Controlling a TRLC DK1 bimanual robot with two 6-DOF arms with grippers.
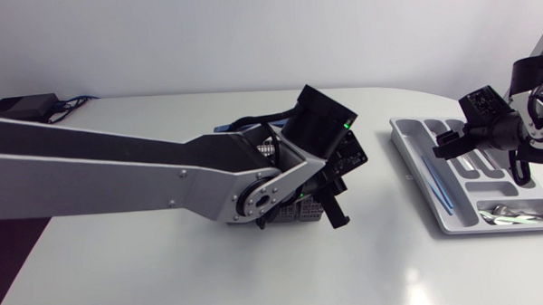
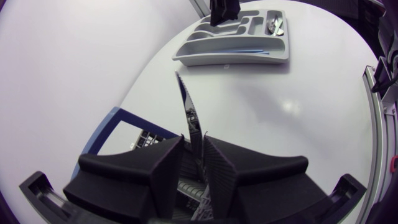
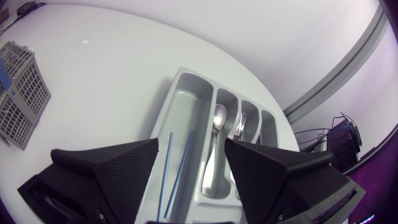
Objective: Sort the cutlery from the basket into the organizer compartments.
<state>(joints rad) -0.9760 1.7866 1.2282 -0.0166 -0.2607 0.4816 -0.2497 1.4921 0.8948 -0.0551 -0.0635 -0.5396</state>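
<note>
Both pincers are hovering: left pincer point(image 2: 194, 149) clamping a knife point(image 2: 186, 106) over the basket point(image 3: 22, 93), right pincer point(image 3: 193, 152) wide open above the organizer point(image 3: 191, 102).

Bare white tabletop point(image 1: 392, 230) lies open at centre right, between grey wire basket point(image 3: 22, 93) and light grey plastic organizer tray point(image 1: 417, 179). The silver-grey left arm point(image 1: 118, 162) blocks the basket; the right gripper point(image 1: 448, 146) overhangs the tray's upper end.
</note>
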